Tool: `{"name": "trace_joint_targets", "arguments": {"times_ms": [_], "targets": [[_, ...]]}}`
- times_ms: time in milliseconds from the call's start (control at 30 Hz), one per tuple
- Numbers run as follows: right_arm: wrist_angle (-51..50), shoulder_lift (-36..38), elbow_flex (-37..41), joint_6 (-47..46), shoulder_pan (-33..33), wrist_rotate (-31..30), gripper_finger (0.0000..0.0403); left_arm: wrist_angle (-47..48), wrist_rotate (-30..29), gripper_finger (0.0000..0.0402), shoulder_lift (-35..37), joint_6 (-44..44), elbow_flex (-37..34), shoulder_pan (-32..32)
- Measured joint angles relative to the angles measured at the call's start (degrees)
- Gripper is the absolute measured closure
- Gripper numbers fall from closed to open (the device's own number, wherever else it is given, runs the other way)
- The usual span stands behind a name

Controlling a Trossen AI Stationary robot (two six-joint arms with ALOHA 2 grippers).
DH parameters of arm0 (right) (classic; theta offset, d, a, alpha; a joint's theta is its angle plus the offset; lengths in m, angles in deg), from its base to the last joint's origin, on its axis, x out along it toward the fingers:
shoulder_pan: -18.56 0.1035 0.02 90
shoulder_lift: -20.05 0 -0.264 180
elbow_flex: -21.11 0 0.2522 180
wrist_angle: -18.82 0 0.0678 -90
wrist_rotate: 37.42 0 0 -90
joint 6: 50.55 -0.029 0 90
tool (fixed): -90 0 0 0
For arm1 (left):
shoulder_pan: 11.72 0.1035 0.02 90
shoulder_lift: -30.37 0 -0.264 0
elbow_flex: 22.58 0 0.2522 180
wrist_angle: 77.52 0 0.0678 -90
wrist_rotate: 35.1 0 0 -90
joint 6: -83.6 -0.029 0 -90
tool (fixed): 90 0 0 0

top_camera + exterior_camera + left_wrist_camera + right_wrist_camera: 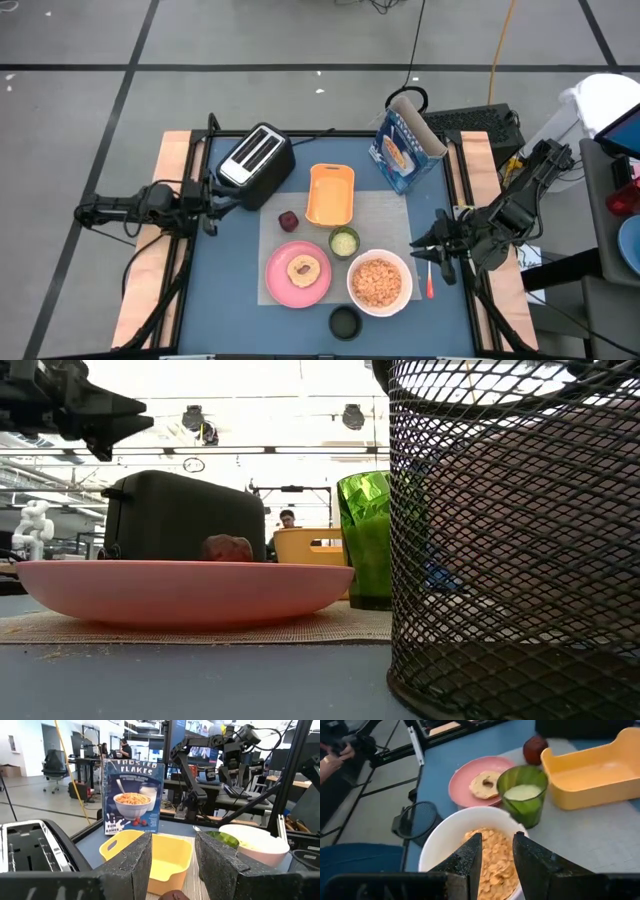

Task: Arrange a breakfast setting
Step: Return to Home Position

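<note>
On a grey mat lie the pink plate (298,275) with a round toast (303,268), the white bowl (380,283) of cereal, the small green cup (344,241), the orange tray (331,193) and the dark-red fruit (288,220). The blue cereal box (405,145) stands upright at the far right. The red-handled spoon (430,282) lies on the table right of the bowl. My left gripper (216,205) is open and empty near the toaster, pointing at the tray (150,855). My right gripper (420,250) is open and empty, just right of the bowl (470,845).
A black-and-silver toaster (255,155) stands at the far left of the table. A black mesh cup (344,321) stands near the front edge and fills the right of the low view (515,540). Wooden strips (170,150) edge the table's left and right sides.
</note>
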Motion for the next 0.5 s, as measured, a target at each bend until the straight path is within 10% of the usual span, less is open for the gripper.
{"name": "trace_joint_targets", "arguments": {"times_ms": [500], "targets": [[0.01,0.26,-0.04,4.26,-1.85,-5.56,0.0363,-6.81,0.76,0.0247,0.0,0.44,-6.31,0.0]]}}
